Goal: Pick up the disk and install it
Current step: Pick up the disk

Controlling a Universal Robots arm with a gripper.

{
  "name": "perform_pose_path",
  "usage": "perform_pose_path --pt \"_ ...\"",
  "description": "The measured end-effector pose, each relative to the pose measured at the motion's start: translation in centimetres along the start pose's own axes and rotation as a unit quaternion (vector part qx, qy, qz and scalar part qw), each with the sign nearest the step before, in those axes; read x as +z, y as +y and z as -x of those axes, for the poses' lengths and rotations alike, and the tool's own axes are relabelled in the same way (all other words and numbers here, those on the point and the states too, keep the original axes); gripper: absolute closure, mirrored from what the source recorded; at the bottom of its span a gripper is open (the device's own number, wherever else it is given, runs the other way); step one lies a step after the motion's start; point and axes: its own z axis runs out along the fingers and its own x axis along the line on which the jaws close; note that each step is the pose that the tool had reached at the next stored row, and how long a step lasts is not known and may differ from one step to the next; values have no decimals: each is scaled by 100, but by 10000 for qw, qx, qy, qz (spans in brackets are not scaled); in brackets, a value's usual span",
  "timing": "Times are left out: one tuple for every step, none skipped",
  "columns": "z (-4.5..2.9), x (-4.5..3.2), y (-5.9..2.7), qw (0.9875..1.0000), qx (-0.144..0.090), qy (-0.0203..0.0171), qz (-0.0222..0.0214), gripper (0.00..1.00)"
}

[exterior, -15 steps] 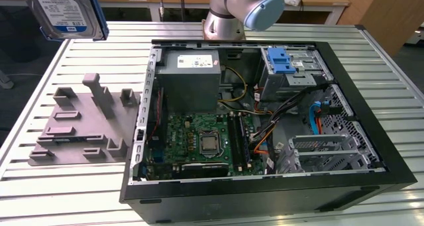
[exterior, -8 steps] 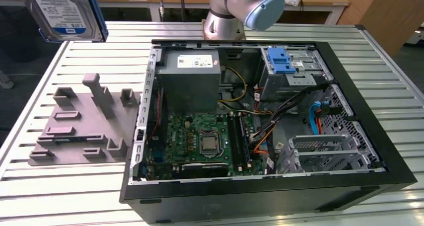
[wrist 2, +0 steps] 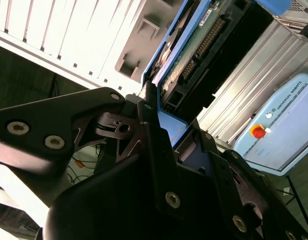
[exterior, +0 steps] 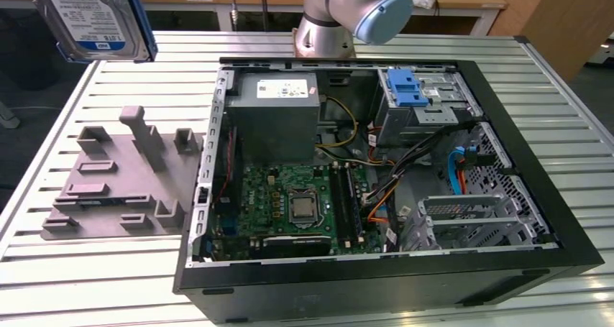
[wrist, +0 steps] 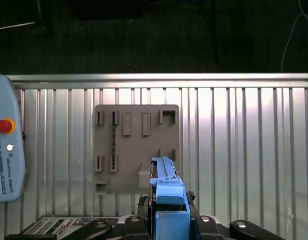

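Note:
The disk (exterior: 88,18) hangs high in the air at the exterior view's upper left, above the table and clear of the case, its white-and-blue label facing the camera. In the second wrist view its underside with the circuit board and blue side rail (wrist 2: 193,55) runs out from between my black fingers (wrist 2: 148,107). My gripper (wrist 2: 166,120) is shut on the disk. In the first wrist view the disk's blue rail (wrist: 166,182) stands edge-on above the gripper (wrist: 168,220), over the grey fixture plate.
A grey fixture plate (exterior: 115,176) with slots and posts lies on the slatted metal table (exterior: 77,269). The open computer case (exterior: 566,226) holds a grey power supply (exterior: 273,118) and a drive bay with a blue latch (exterior: 413,90). A teach pendant (wrist: 6,145) rests on the table.

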Motion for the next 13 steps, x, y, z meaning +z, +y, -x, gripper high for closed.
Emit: perform_pose_path --pt "0 0 -5 10000 0 0 0 64" --pt "0 0 -11 10000 0 0 0 64" --pt "0 0 -17 10000 0 -1 0 64" --pt "0 0 -23 10000 0 0 0 64" --pt "0 0 -29 10000 0 0 0 64" --pt "1 -1 -35 10000 0 0 0 64" --pt "1 0 -41 10000 0 0 0 64" --pt "1 -1 -47 10000 0 0 0 64" --pt "1 -1 -53 10000 0 0 0 64" --pt "1 -1 -60 10000 0 0 0 64" --pt "1 -1 -67 10000 0 0 0 64" --pt "1 -2 -74 10000 0 0 0 64" --pt "1 -2 -82 10000 0 0 0 64"
